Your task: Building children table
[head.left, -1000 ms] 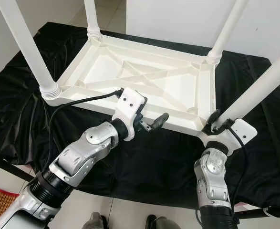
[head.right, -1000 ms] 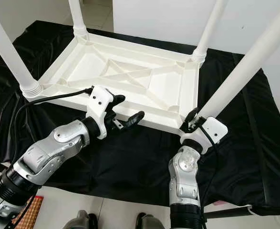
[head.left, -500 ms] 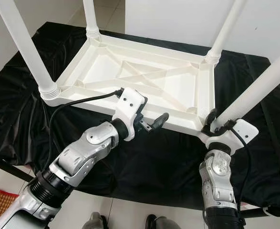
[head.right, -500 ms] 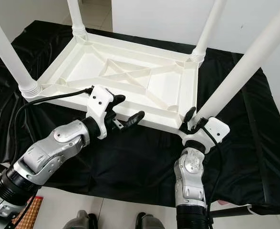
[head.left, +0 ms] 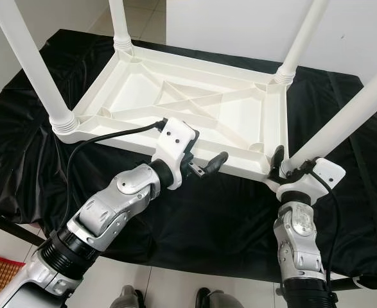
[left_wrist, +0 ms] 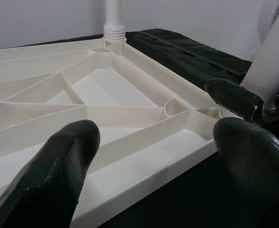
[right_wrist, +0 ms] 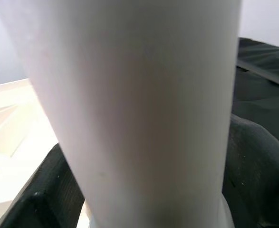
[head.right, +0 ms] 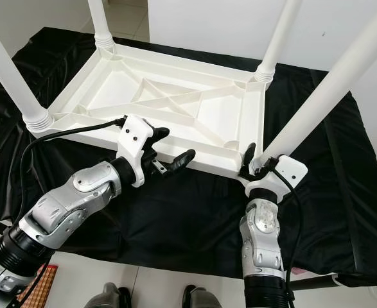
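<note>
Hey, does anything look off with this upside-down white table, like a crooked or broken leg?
Nothing looks broken. The white table lies upside down on the black cloth, three legs seated at its corners, the near right one still leaning. The right gripper grips the near right leg at its base; the left gripper hovers open by the near rim.

right gripper (head.left: pixel 282 165) shifted slightly left on table leg (head.left: pixel 342 122), wrist rotated

The upside-down white table (head.left: pixel 194 109) lies on a black cloth (head.left: pixel 227 218). Four white legs (head.left: pixel 31 64) stick up at its corners and block the way there. Thin ribs (head.left: pixel 194 102) cross the inside and cut it into small pockets. There is open room above the middle. The near side, between the left gripper (head.left: pixel 204 160) and right gripper (head.left: pixel 284 163), is open cloth.
</note>
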